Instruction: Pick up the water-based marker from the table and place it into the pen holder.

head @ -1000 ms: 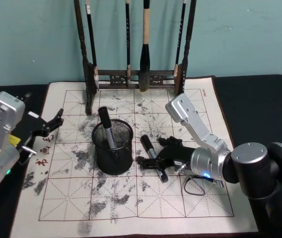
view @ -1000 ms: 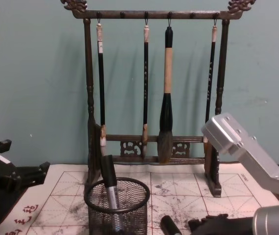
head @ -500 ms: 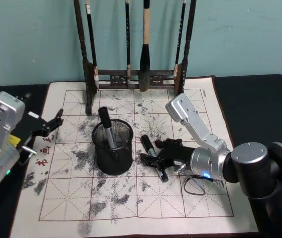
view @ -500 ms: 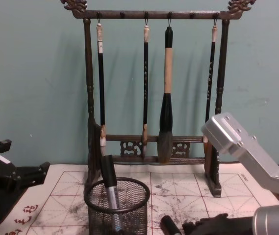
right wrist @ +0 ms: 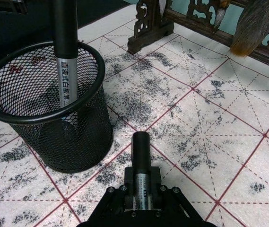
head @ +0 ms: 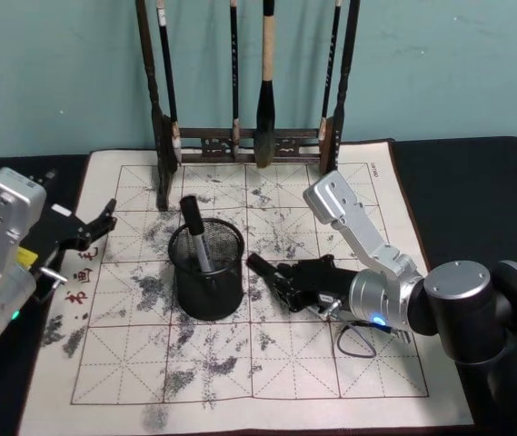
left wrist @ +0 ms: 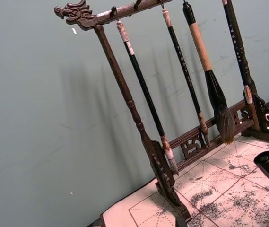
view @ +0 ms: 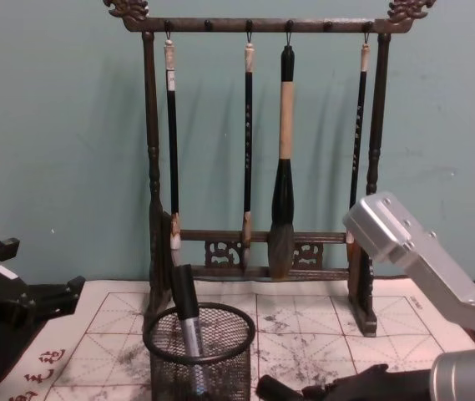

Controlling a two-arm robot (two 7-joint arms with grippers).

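- Step in hand: the grasp is made and the carry is about to begin. The right hand (right wrist: 142, 189) is closed narrowly on the barrel of the water-based marker (right wrist: 141, 151), one finger (right wrist: 117, 201) pressing on each side. It holds nothing else.
- Place of the task's thing: the water-based marker lies just to the right of the pen holder (head: 205, 289). Its dark cap end points at the mesh wall but stands apart from it. It sits low over the ink-stained practice sheet (head: 240, 363) that covers the surface. Whether its cap end has cleared the sheet cannot be told.
- Contents of the pen holder: a second marker (head: 194, 232) leans inside, against the rim on the side away from the right hand. The part of the mouth nearer that hand is free.
- Next move, as judged: raise the water-based marker above the rim and bring it over the free part of the mouth. Then tip it towards upright and open the fingers. The light mesh cup would probably slide or tip if the barrel struck its rim, so the lift should come before the sideways travel.
- Left hand (head: 100, 229): parked well to the left of the pen holder, fingers spread apart, touching nothing.
- Brush rack (head: 249, 145): stands behind the pen holder, outside the likely path.
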